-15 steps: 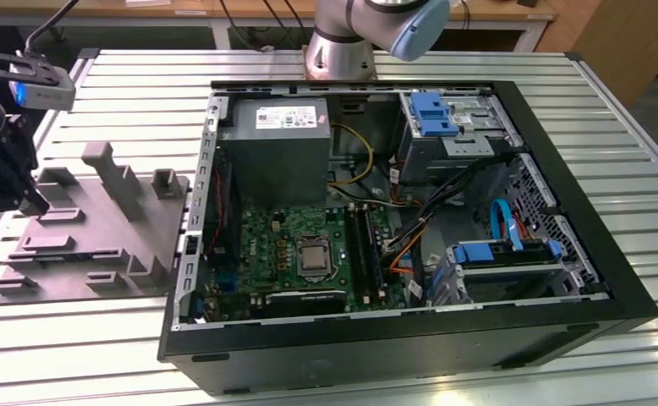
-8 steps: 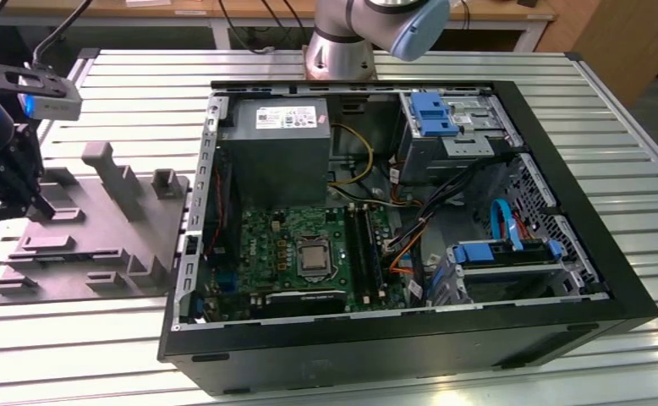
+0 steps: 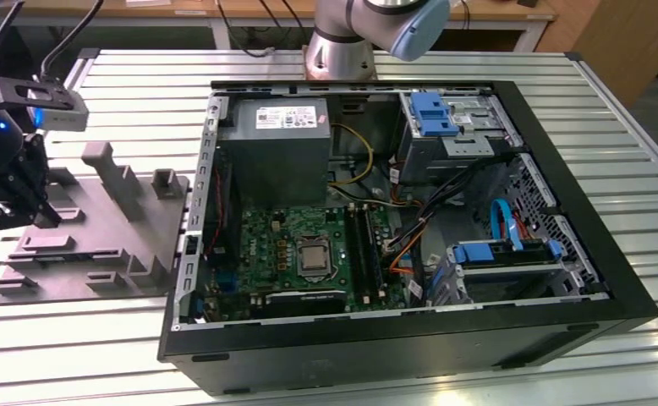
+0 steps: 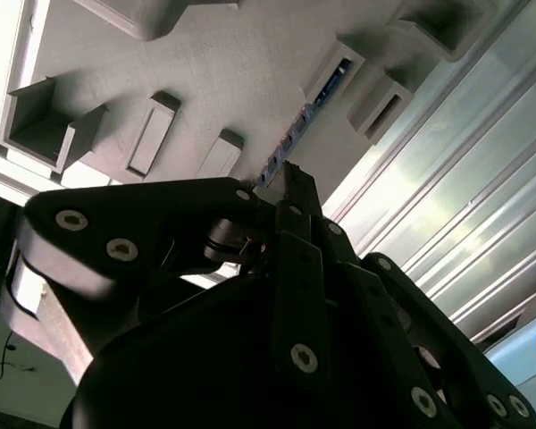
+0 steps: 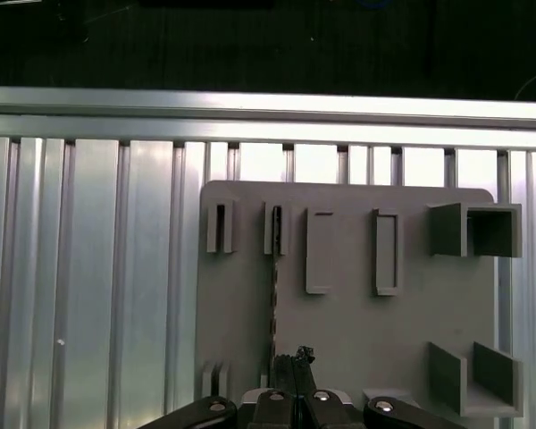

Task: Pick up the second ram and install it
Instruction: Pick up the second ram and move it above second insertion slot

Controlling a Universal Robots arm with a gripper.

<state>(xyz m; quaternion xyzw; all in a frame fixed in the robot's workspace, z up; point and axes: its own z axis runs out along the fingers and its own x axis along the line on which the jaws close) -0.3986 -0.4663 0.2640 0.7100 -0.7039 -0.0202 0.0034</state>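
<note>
The second ram (image 5: 274, 286) stands on edge in a slot of the grey holder plate (image 5: 357, 331), a thin dark strip with small chips; in the second wrist view the ram (image 4: 305, 114) runs away from the fingertips. My gripper (image 5: 292, 362) hovers above the ram's near end with its fingers together and nothing between them. In the exterior view the gripper (image 3: 19, 203) hangs over the holder plate (image 3: 92, 237) at that view's left, well apart from the open computer case (image 3: 397, 220). Dark memory slots (image 3: 359, 241) lie beside the processor on the motherboard.
The holder plate carries several raised blocks and empty slots (image 5: 216, 228). It lies on a ribbed aluminium table (image 5: 98, 268). Inside the case are a power supply (image 3: 275, 144), blue drive brackets (image 3: 433, 114) and loose cables (image 3: 419, 228). The arm's base (image 3: 341, 51) stands behind the case.
</note>
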